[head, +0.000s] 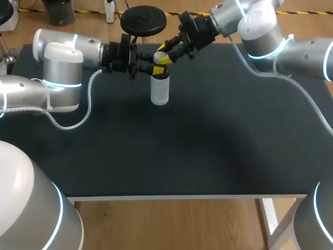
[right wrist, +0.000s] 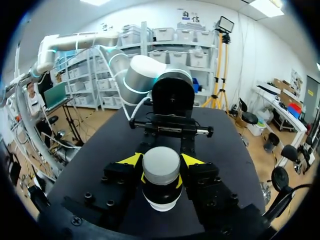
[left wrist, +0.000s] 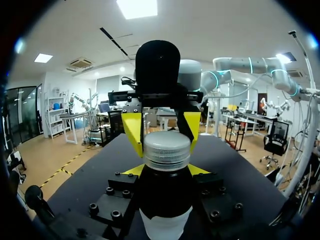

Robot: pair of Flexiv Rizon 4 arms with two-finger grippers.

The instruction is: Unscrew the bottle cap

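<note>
Clamping the bottle (head: pixel 159 91) just under its cap (right wrist: pixel 161 167) with left jaws, in along the left arm (head: pixel 62 73) from 9 o'clock. Clamping the cap itself with right jaws, in off the right arm (head: pixel 260 26) from 2 o'clock, one of the yellow tips (right wrist: pixel 131 160) pressed against each side. Stands upright on the bench (head: pixel 208 146), toward 12 o'clock of its middle, well back from the near edge. Reads as set up for the twist, or partway through it; cannot say which.

Risks, as judged:
- Slipping round the ribbed cap with too light a squeeze from right jaws.
- Turning the whole bottle with the cap, given a weak hold below.
- Tipping or dragging the bottle by pulling toward 2 o'clock instead of twisting on axis.
- Knocking the two sets of jaws together, being almost stacked at the neck.

Hidden or unclear:
- Cannot see the thread or any gap under the cap.
- Shows only yellow slivers (left wrist: pixel 132 170) of left jaws beside the neck in the left wrist view; takes that contact partly on trust.
- Loses part of the cap's sides behind right jaws in the head view.
- Cuts off the bottle's base in both wrist views.
</note>
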